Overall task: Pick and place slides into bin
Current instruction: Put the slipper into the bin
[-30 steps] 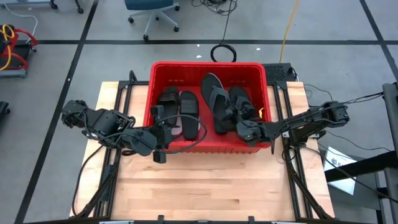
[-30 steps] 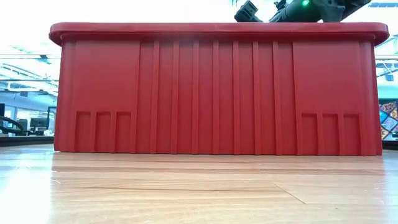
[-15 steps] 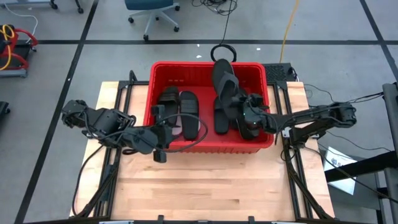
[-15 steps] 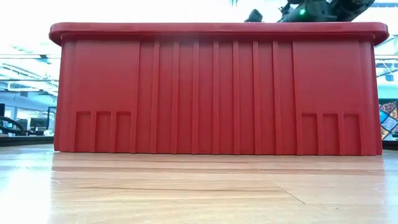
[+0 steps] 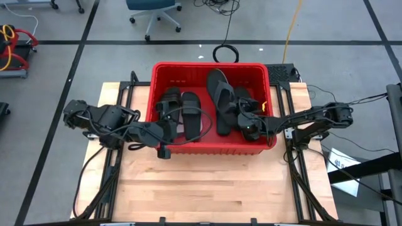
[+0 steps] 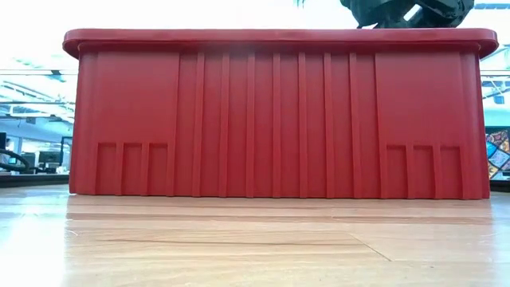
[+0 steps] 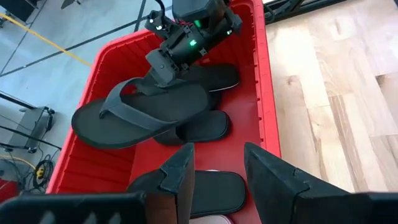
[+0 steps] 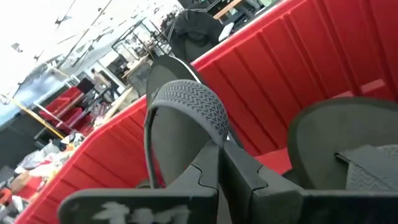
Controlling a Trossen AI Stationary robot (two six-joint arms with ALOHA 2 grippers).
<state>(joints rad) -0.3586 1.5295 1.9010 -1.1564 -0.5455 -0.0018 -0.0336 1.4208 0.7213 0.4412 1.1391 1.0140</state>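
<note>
**A:** The right claw (image 5: 246,123) is sitting inside the big rectangular red plastic bin (image 5: 162,69), right-hand half, pinched tight on the strap of a black rubber thong flip-flop (image 5: 221,95). That flip-flop is lying slanted across other black sandals (image 5: 245,99) piled under it. In the right wrist view the two dark fingers (image 8: 214,168) are pressing together around the ribbed strap.

**B:** And the left claw (image 5: 162,120)?

**A:** It's hanging over the bin's left half with its fingers (image 7: 180,180) partly open, gripping nothing. Right beneath it two black wide-strap slides (image 5: 180,112) are lying side by side on the bin floor. There's something pale under one of them in the left wrist view, can't tell what it is.

**B:** Where's the bin sitting?

**A:** At the far edge of the pale wooden worktop (image 5: 207,188), centred between the arms. From the low view you're only getting its ribbed red wall (image 6: 271,119).
</note>
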